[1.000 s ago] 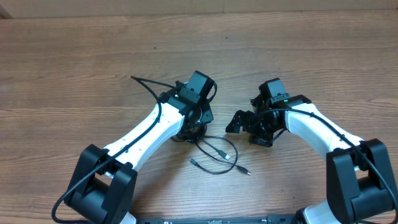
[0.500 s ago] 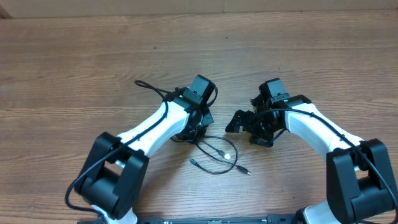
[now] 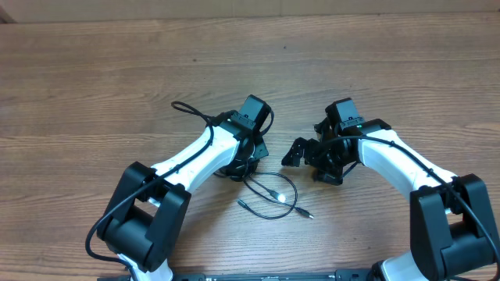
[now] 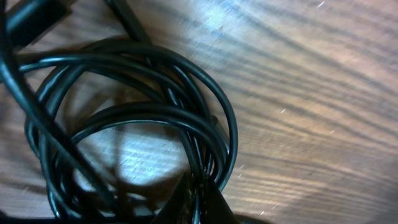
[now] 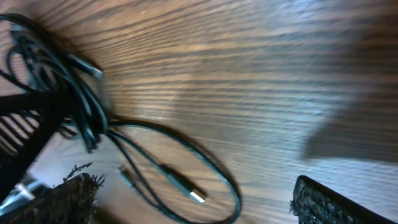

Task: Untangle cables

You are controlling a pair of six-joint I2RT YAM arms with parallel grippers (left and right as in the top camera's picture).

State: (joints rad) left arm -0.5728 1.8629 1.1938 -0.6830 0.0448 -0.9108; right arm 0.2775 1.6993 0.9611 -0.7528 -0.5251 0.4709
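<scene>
Here, the thin black flexible cables [image 4: 124, 62] lie bunched in a coil directly beneath the left gripper [image 4: 198, 190], on the brown wooden tabletop [image 4: 311, 93]. We take that as the reason this arm sits so low: it needs a purchase on the tangle itself. Its jaws are clenched tight, and strands of the coil run in between their tips, so we judge it is grasping the bundle at its edge. A loose loop with silvery-tipped plugs [image 5: 196, 196] trails from the coil out in front of the right gripper [image 3: 311, 162]. That one hangs released, jaws spread wide and touching nothing, probably placed to draw a free end away
</scene>
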